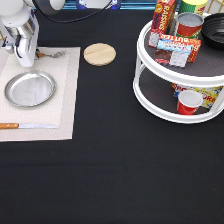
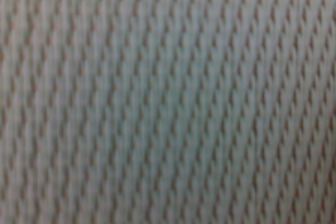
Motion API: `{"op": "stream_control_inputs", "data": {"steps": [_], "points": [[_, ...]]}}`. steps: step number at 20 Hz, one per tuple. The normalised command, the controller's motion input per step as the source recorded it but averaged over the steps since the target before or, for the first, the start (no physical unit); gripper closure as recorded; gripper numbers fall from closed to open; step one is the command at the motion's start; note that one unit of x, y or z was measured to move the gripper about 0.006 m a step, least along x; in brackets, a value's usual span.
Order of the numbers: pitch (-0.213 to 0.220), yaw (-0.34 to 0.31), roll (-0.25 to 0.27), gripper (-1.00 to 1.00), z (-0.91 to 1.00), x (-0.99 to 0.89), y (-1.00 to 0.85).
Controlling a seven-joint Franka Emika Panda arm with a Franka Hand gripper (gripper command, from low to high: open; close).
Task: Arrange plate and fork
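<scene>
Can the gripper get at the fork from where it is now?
Probably yes. The gripper sits low over the placemat at the exterior view's top left, right beside the fork, whose tines show just to its right. Nothing lies between them; the plate sits apart, below.
</scene>
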Motion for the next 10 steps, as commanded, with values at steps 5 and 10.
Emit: {"op": "stream_control_inputs", "data": {"steps": [5, 10], "points": [[-0.008, -0.012, 0.041, 1.0, 0.06, 0.0, -0.3], [-0.027, -0.001, 0.014, -1.0, 0.42, 0.06, -0.13]]}}
